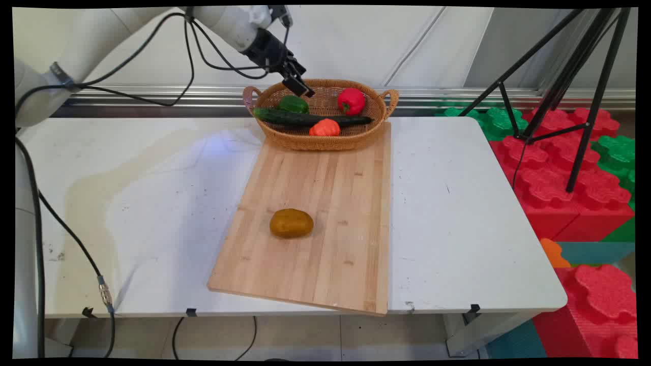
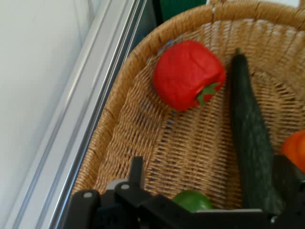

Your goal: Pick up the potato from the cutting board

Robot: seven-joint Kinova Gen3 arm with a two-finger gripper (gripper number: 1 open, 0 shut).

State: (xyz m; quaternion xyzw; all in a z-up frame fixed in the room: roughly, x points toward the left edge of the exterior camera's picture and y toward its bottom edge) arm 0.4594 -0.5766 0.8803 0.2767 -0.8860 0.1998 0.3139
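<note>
Hovering empty over the left back part of the wicker basket (image 1: 325,140), the gripper (image 1: 299,84) has its fingers spread apart, just above the green pepper (image 1: 293,104). Inside the basket lie a long dark cucumber (image 1: 310,120), a red pepper (image 1: 351,100) toward the back right and an orange tomato (image 1: 324,127) at the front. On the wooden cutting board (image 1: 315,254), well apart from the basket, rests a brown potato (image 1: 291,223).

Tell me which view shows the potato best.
The main view: the potato lies whole and unobstructed on the cutting board. The hand view shows none of it, only the basket and the rail and wall beside it.
</note>
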